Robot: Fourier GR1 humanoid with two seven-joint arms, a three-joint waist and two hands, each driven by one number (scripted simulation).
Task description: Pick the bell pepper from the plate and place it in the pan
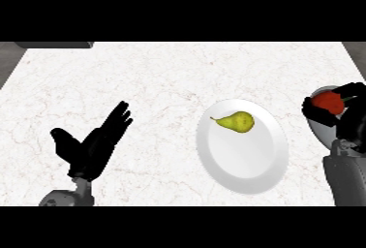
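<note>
Right hand point(342, 115), at the head view's right edge, curls its black fingers and thumb round a red bell pepper point(328, 100), of which the rounded red top and a bit of green stem at its right show above the fingers. Just behind and below the hand a pale grey round shape, the pan point(319, 127) as far as I can tell, shows in part, with the hand and forearm hiding most of it. To its left lies a white plate point(247, 160) on the marble counter point(143, 72). On the plate's upper part rests a yellow-green pear point(238, 121), narrow end to the left, well apart from the pepper. Over at lower left, the left hand point(91, 145) rests open, fingers straight and thumb spread, holding nothing.
</note>
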